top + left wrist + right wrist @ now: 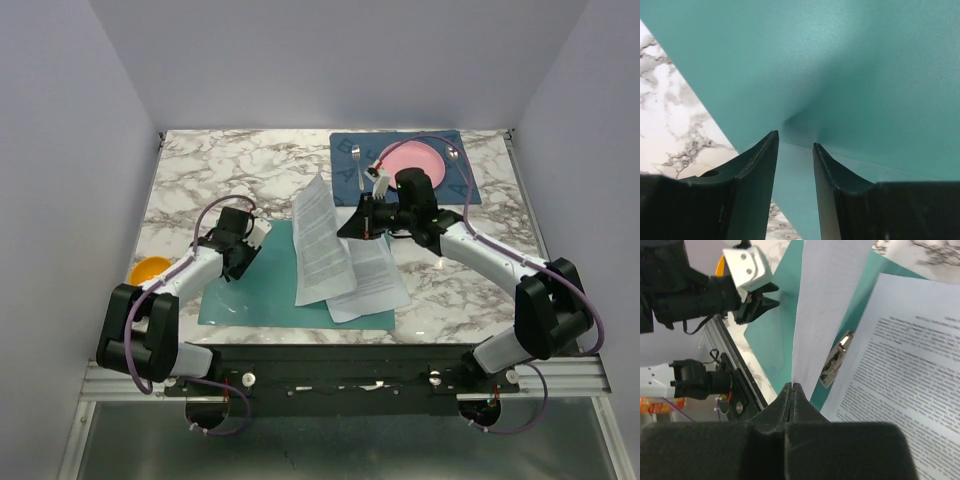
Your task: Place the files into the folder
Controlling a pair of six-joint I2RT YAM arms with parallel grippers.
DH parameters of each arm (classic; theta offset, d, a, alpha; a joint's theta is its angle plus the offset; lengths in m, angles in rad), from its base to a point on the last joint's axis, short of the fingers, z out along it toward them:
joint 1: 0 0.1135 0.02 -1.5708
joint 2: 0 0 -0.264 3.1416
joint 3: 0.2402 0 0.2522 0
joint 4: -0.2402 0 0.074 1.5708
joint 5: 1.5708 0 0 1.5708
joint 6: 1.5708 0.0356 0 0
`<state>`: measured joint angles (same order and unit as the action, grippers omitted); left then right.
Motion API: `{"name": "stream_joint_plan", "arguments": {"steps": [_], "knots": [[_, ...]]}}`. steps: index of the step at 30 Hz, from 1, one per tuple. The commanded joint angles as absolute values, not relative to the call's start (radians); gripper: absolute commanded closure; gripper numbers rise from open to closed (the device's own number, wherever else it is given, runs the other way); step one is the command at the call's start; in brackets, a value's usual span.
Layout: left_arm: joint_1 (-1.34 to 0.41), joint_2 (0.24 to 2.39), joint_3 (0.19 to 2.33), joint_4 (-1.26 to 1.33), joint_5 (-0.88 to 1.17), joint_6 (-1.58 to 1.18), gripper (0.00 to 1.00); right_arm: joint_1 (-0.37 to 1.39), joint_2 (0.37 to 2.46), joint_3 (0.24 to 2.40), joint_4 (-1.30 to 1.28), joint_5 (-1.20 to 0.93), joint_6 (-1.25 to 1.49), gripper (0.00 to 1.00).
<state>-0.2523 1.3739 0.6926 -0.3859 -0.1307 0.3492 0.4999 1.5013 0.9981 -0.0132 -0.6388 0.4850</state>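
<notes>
The folder (260, 300) lies flat on the marble desk (240, 170), close to the near edge and between the two arms. Its long axis runs left to right in the top view.

The files are two sheets. The upper sheet (320, 240) is raised off the folder and curves. Its long axis runs from far to near, the far end points toward the blue placemat (345, 190), and the near end rests on the folder's middle.

The right gripper (366, 218) has its fingers pressed together on this sheet's right edge, about halfway along. The right wrist view shows the paper's edge caught at the fingertips (792, 390).

The lower sheet (375, 285) lies printed side up on the folder's right part. It also runs far to near, turned a little, with its near right corner reaching out toward the marble. A metal clip (837, 362) shows on the folder between the two sheets.

The left gripper (240, 265) sits at the folder's left part. Its fingers stand apart, and teal surface (865, 75) fills the gap between them.

A pink plate (425, 158) sits on the placemat, and an orange bowl (150, 268) lies at the desk's left edge.
</notes>
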Motion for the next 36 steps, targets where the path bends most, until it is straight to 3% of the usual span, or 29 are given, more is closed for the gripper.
{"name": "stream_joint_plan", "arguments": {"steps": [1,22,31,36], "knots": [[-0.210,1.292,0.758,-0.459,-0.120,0.339,0.53,0.538,1.529,1.051,-0.060,-0.589,0.423,1.00],[-0.060,1.380,0.578,-0.201,-0.417,0.597,0.52,0.603,1.611,1.086,-0.020,-0.535,0.439,0.99],[-0.081,1.431,0.583,-0.235,-0.304,0.583,0.51,0.603,1.585,1.066,-0.021,-0.503,0.431,1.00],[-0.197,1.436,0.588,-0.311,-0.249,0.568,0.50,0.601,1.549,1.040,-0.040,-0.472,0.410,1.00]]}}
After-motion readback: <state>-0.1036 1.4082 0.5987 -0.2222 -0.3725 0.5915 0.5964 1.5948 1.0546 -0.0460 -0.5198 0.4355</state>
